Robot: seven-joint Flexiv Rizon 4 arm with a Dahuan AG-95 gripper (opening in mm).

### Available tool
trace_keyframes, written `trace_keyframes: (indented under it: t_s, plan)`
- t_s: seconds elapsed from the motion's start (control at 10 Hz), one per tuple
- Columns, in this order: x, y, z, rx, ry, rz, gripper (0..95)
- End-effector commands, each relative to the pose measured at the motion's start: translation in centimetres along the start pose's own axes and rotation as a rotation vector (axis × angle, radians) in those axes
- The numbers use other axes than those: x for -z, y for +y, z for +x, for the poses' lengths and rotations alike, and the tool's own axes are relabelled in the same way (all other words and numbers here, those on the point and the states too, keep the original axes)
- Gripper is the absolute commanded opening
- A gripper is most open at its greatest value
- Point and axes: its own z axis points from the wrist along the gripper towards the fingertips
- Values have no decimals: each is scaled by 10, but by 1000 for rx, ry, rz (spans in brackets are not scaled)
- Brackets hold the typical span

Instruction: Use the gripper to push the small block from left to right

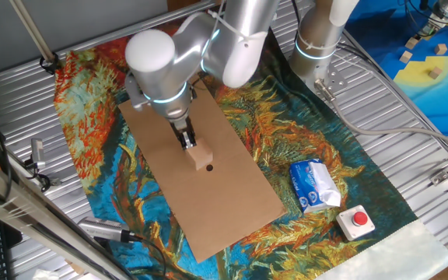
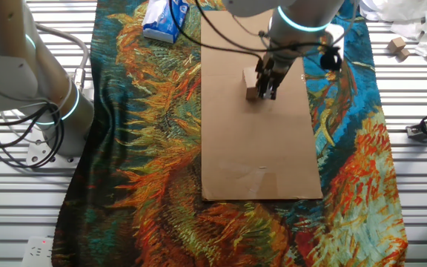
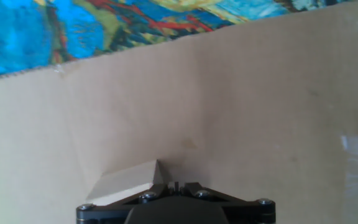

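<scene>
I find the gripper [image 1: 187,141] lowered onto the cardboard sheet [image 1: 232,210], with its black tip right against the small block [image 1: 202,159]. In the other fixed view the gripper [image 2: 267,87] stands just beside the small block [image 2: 252,93], apparently touching its side. In the hand view the small block [image 3: 126,181] lies to the left of the tip, partly under the hand's edge. The jaws read as brought together into one narrow tip and hold nothing; I see no block between them.

My judgement: approach and contact are done, and the push is either just starting or partway. The block sits around the middle of the sheet, so much of the sheet lies beyond it. The remaining work is to drive the block across and then withdraw. The tissue pack [image 1: 315,185] and red button [image 1: 358,220] lie well apart from the block.
</scene>
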Motion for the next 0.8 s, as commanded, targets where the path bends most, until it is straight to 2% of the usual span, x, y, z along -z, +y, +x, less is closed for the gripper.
trace_keyframes:
  t_s: [0.1,0.2,0.8]
  plan:
    - [1,8,0,-12,-2,2,0]
    - [1,17,-1,-24,-3,2,0]
    - [2,47,-4,-80,-1,-2,0]
